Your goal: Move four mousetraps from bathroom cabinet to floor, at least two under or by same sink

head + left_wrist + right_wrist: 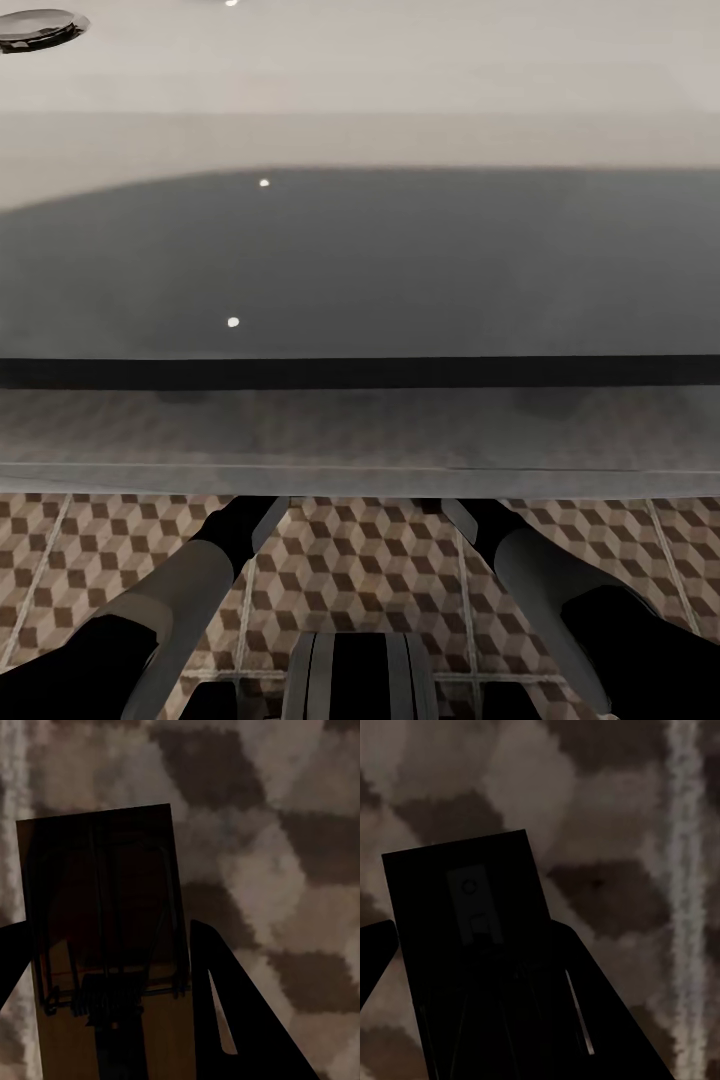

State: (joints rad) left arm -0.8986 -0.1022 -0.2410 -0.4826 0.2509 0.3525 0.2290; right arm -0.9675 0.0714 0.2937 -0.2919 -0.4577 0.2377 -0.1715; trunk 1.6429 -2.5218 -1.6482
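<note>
Reaching under the wide white sink (360,260), both arms hold mousetraps over the cube-patterned bathroom floor (350,570). Lower each flat before releasing, I'd judge. The left gripper (112,967) clamps a tan wooden mousetrap (97,885) with dark wire; the right gripper (472,967) pinches another shadowed mousetrap (472,915).

A dark mousetrap (472,945) sits between the right gripper's (472,967) two black jaws, one on each side of it. Beyond lies the cube-patterned bathroom floor (607,810), with a pale grout line (686,870).
</note>
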